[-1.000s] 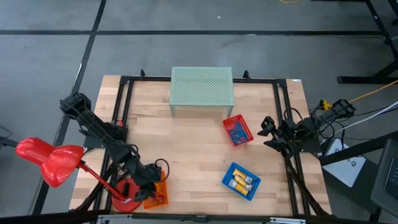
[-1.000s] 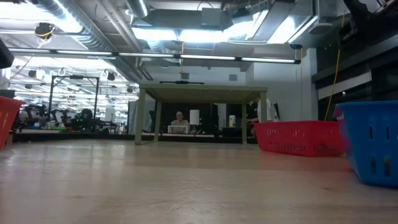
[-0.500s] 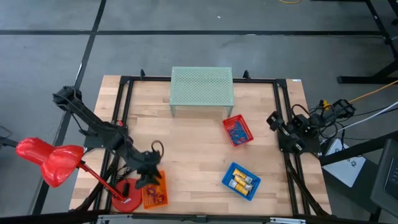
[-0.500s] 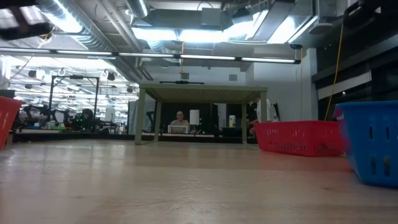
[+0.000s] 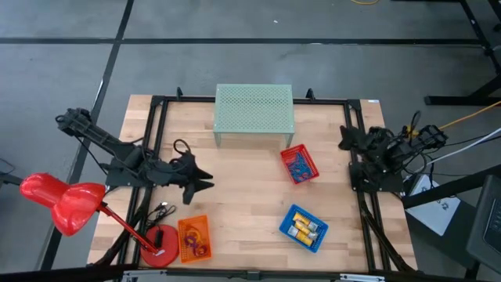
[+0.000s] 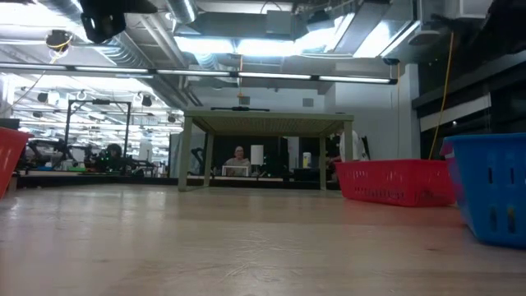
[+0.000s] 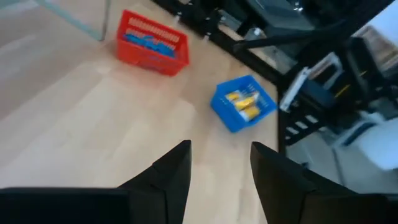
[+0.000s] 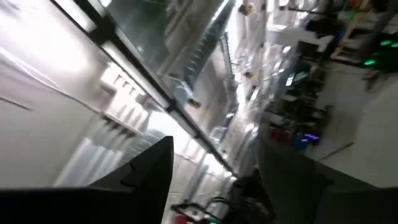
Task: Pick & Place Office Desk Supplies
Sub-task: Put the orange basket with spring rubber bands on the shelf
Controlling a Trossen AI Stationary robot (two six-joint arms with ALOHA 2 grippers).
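Note:
The office desk supplies lie in three small baskets on the wooden table. Blue clips fill the red basket [image 5: 299, 164] [image 7: 152, 43]. Yellow-and-silver batteries sit in the blue basket [image 5: 304, 227] [image 7: 244, 102]. Coloured rings lie in the orange basket [image 5: 194, 239] at the near left. My left gripper [image 5: 202, 182] [image 7: 217, 155] hangs open above the bare table, on the far side of the orange basket, pointing toward the table's right with nothing between its fingers. My right gripper [image 5: 344, 139] [image 8: 214, 155] stands open at the table's right edge, tipped upward toward the ceiling.
A pale green perforated shelf [image 5: 254, 113] [image 6: 267, 152] stands at the far middle. A big red desk lamp [image 5: 63, 202] reaches over the near left corner, its base [image 5: 160, 254] beside the orange basket. A black frame [image 5: 156, 102] runs around the table. Bare wood [image 5: 243, 196] lies between the baskets.
My left gripper has risen from over the orange basket and gone toward the table's far edge, tipping from pointing down to nearly level. My right gripper has shifted a little toward the far edge and turned to point upward. The baskets have stayed in place.

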